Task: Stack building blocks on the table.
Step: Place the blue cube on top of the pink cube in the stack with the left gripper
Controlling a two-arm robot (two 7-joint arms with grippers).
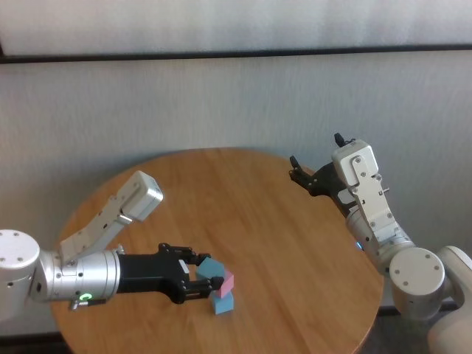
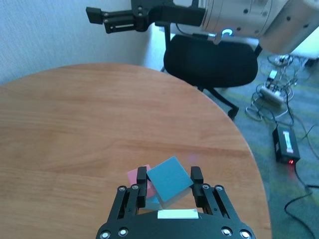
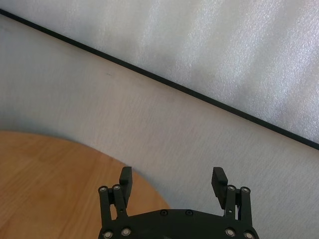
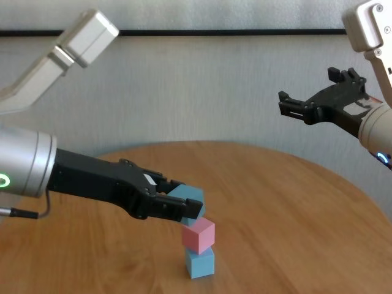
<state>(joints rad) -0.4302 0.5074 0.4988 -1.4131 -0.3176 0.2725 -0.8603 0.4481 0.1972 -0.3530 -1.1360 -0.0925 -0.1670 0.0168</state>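
My left gripper is shut on a light blue cube, which it holds tilted right over a pink cube. The pink cube sits on a second light blue cube near the front of the round wooden table. In the chest view the held cube is at the top edge of the pink cube; I cannot tell whether they touch. In the left wrist view the held cube hides most of the pink one. My right gripper hangs open and empty above the table's far right edge.
A pale wall stands close behind the table. The left wrist view shows a black office chair beyond the table's edge, and cables with a power brick on the floor.
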